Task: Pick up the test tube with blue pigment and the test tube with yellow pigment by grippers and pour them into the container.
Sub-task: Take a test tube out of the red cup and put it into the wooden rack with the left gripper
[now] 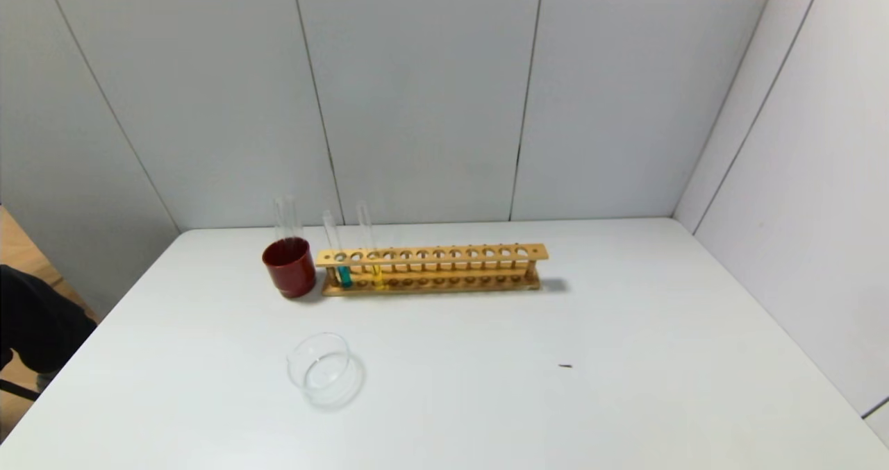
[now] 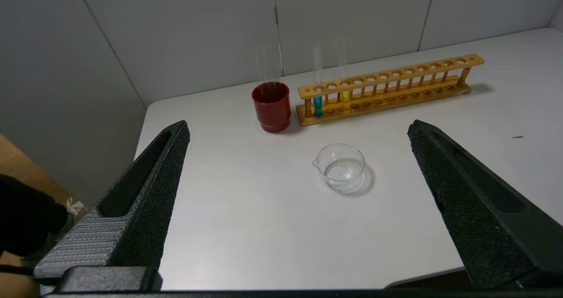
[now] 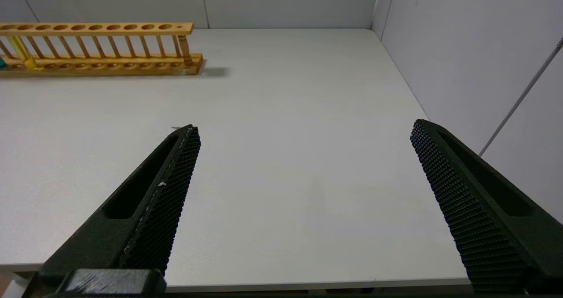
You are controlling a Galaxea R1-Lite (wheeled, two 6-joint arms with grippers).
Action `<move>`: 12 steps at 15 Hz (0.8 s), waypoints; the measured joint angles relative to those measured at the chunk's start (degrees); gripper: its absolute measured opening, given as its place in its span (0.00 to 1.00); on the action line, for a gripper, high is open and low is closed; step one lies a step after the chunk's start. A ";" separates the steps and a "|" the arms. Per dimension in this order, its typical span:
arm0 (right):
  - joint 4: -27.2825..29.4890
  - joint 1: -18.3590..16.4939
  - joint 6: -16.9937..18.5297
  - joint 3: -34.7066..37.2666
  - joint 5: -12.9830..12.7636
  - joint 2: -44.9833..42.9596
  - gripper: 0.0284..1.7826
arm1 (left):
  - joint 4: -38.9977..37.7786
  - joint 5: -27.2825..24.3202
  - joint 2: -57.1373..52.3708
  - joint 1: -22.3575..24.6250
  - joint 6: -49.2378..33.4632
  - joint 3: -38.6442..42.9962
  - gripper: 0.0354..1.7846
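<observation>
At the left side of the white desk [image 1: 625,331], toward its far edge, a dark red cup [image 1: 289,266] stands with clear empty tubes [image 1: 285,216] rising out of it. Just beside the cup begins a long wooden rack [image 1: 432,269] that runs parallel to the far edge, toward the middle of the desk. The test tube with blue pigment [image 1: 336,256] stands upright in the rack's leftmost hole, next to the cup, with a short teal column at its bottom. Two holes along, the test tube with yellow pigment [image 1: 369,248] stands upright too, its yellow liquid low in the tube; the rest of the rack's holes are unfilled. The container [image 1: 324,371], a low clear glass dish, sits apart from the rack, nearer the front edge and roughly in line with the cup and the blue tube. A small dark speck [image 1: 565,366] lies on the desk right of the middle. The left pincer [image 2: 298,128] hangs by the front-left corner with its fingers spread wide, holding nothing. The right pincer [image 3: 304,128] hangs over the front edge on the right side, likewise spread wide and holding nothing.
</observation>
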 joint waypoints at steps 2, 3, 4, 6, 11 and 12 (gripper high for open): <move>0.00 0.00 0.00 0.00 0.02 0.00 0.98 | -1.66 -4.00 8.19 0.00 0.56 -4.88 0.98; 0.00 0.00 0.00 0.00 0.00 0.00 0.98 | -3.78 -6.70 12.43 0.00 0.65 -6.25 0.98; 0.00 0.00 0.00 0.00 0.02 0.00 0.98 | -6.35 -8.94 16.10 0.00 0.65 -6.91 0.98; 0.00 0.00 0.00 0.00 0.02 0.00 0.98 | -12.02 -12.19 23.08 -0.05 0.55 -7.24 0.98; 0.00 0.00 0.00 0.00 0.02 0.00 0.98 | -25.47 -15.99 37.44 -1.49 -1.46 -3.50 0.98; 0.00 0.00 0.01 0.00 0.00 0.00 0.98 | -29.10 -16.06 40.50 -1.76 -2.19 -2.19 0.98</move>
